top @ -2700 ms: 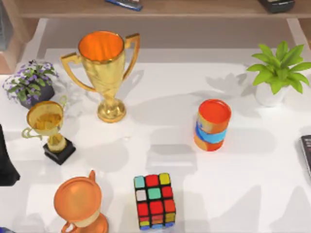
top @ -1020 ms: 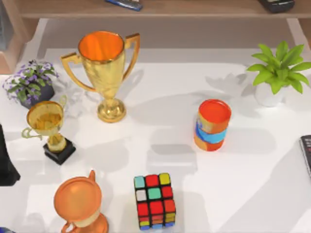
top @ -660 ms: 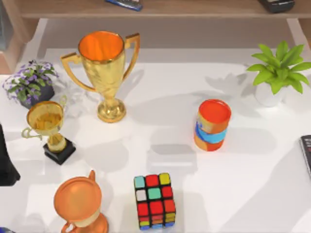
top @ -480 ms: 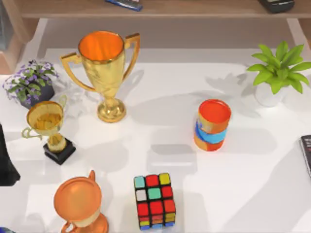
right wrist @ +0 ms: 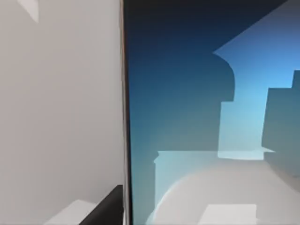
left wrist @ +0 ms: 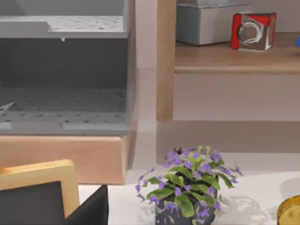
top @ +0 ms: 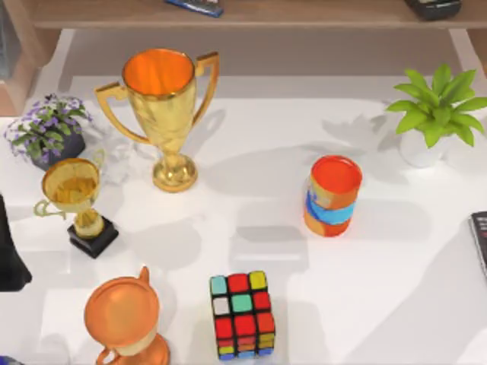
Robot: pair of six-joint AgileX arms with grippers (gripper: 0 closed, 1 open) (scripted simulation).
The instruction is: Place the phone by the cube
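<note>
Tabletop [top: 396, 289] carries, big to small: your gold trophy [top: 161, 106], orange-and-blue cylinder [top: 332, 196], then the cube [top: 243, 315] at the near edge, centre. The phone [top: 480, 239] is held in the right gripper, well apart from the cube; right wrist view sits close over its screen [right wrist: 197, 103]. Claw state, left arm: cannot tell.

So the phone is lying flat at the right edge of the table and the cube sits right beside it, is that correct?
Not quite. The phone is held in the right gripper, and the cube is not beside it: in the top view it stands well apart, near the front middle.
</note>
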